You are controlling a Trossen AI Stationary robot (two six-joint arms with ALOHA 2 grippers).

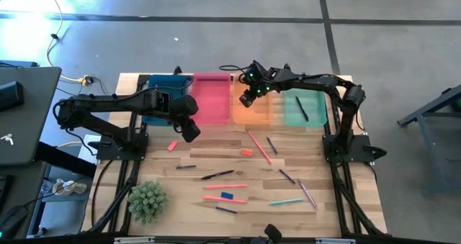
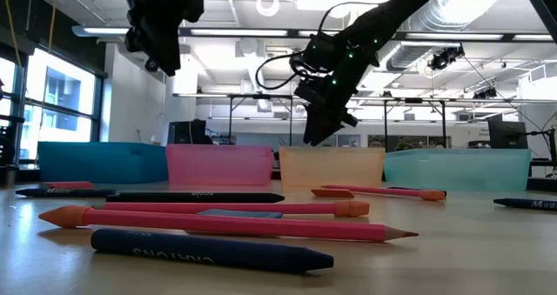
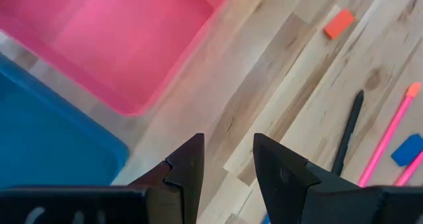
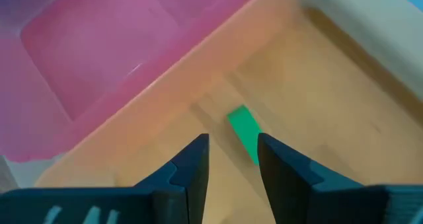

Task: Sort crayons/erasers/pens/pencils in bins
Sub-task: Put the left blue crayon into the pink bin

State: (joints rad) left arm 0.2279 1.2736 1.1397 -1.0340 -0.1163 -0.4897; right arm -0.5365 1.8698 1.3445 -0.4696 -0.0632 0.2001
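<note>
Your right gripper point(image 1: 248, 98) is hovering above the orange bin point(image 1: 251, 106), its two dark, blocky fingers point(image 4: 192, 168) standing apart with a narrow gap and gripping nothing. Below them, the green eraser point(image 4: 244, 131), a small chunky block with flat faces, is lying on the smooth translucent floor of that orange bin, clear of the fingertips. In the low view the gripper is hanging just over the bin's rim.

Your left gripper point(image 1: 189, 131) is waiting over bare table just in front of the pink bin point(image 1: 209, 98), beside the dark blue bin point(image 1: 161, 100). Its fingers point(image 3: 188, 171) are likewise parted a little and are holding nothing; pale wood grain is showing through the gap.

You are looking at four shallow, rounded-corner plastic trays set in a row along the far edge of the wooden slat table point(image 1: 216, 154): dark blue, pink, orange, then the teal-green bin point(image 1: 305, 109), which is holding one dark pen point(image 1: 302, 109).

Still lying loose on the wood are a pink-red eraser point(image 1: 247, 152), a blue eraser point(image 1: 227, 196), and a scatter of long thin sticks, among them a pink pencil point(image 1: 260, 146) and a black pen point(image 1: 218, 175). A spiky green plant point(image 1: 147, 199) is sitting at the near left corner.
</note>
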